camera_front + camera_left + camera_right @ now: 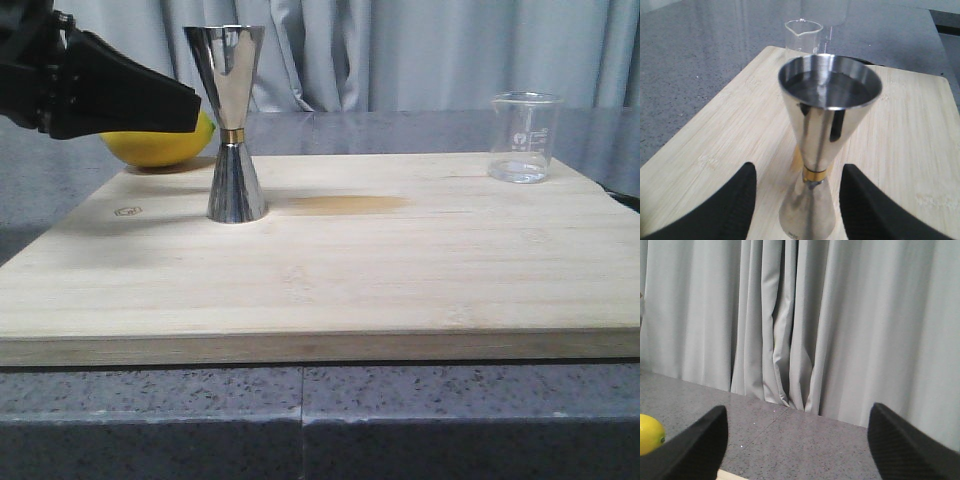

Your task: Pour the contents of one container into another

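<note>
On the wooden board (330,270), left of centre, one steel jigger (232,125) stands upright holding liquid; one empty glass beaker (522,137) sits at upper right. One lemon (150,146) lies behind the left gripper (797,197), fingers wide beside the jigger. The right gripper (795,445) is spread, empty, facing curtains (840,315).

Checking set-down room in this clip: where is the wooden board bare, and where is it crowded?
The wooden board is bare across its whole near half and between the steel jigger and the glass beaker, apart from a faint brownish stain. It is crowded at the far left: the open left hand flanks the jigger, with a lemon on the board's back corner.
</note>
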Robot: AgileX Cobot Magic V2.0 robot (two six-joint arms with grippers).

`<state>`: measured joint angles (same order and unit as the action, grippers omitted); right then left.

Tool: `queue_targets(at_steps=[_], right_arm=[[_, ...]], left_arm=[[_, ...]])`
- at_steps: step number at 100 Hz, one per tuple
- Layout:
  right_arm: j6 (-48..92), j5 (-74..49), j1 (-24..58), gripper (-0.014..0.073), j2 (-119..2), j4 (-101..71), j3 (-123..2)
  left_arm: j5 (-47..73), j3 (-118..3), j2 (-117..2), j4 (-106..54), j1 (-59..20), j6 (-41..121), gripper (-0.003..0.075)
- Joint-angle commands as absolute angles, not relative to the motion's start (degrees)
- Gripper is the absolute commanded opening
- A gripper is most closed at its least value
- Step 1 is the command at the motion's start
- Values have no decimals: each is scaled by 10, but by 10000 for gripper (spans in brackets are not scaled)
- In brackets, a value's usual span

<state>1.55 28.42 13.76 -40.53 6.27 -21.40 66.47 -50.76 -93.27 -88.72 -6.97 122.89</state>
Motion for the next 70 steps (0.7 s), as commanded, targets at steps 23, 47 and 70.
queue_targets(at_steps=[23, 47, 70], right_arm=[[16, 325, 136, 533, -401, 62, -228], [16, 325, 136, 533, -401, 62, -228], [18, 315, 136, 532, -401, 35, -239]], left_arm=[[727, -520, -855, -896, -35, 1184, 359], [727, -520, -784, -898, 24, 1130, 359], [727, -529, -708, -956, 67, 1048, 358]])
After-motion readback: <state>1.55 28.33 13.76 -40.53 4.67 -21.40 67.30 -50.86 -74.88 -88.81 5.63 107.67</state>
